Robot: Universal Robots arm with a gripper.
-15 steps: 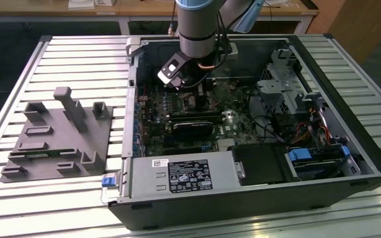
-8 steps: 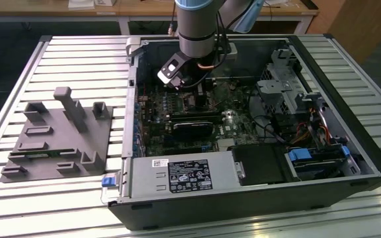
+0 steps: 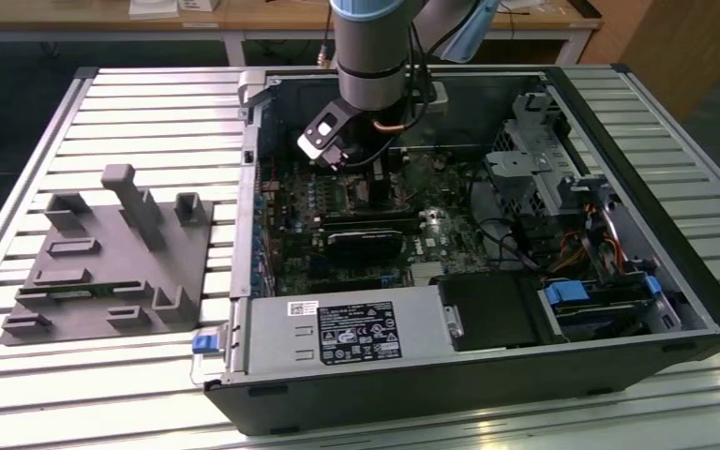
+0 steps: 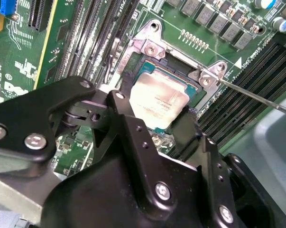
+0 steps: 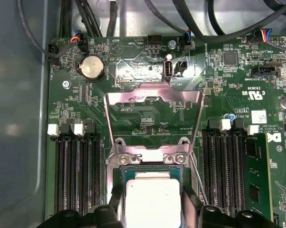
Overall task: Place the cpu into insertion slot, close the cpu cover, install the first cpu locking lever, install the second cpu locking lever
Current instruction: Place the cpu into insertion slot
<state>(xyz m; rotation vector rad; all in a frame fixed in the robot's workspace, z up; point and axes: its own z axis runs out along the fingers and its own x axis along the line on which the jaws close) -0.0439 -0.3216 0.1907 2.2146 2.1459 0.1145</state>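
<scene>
Closest to the lens in the second wrist view is the black gripper. The chip is directly below it, with its pale metal top facing up. The gripper stands at two opposite sides of the chip, but I cannot tell if it clamps the chip or is loose from it.

The chip lies inside the silver rim of the socket. I cannot say whether it is fully seated.

Just beyond the gripper, in the first wrist view, the cover plate is swung open, away from the socket. Through its square window I see the green motherboard. A thin metal lever starts at one corner of the socket, just beside the gripper. It runs out free over the neighbouring memory slots. More such slots lie on the other side of the gripper. A round battery sits well beyond the cover plate.

In the exterior view the arm reaches down into the open computer case, so the gripper is low over the board. The case lies on a slatted table. A grey holder rests on the table outside the case, well apart from the gripper, toward the exterior view's left.
</scene>
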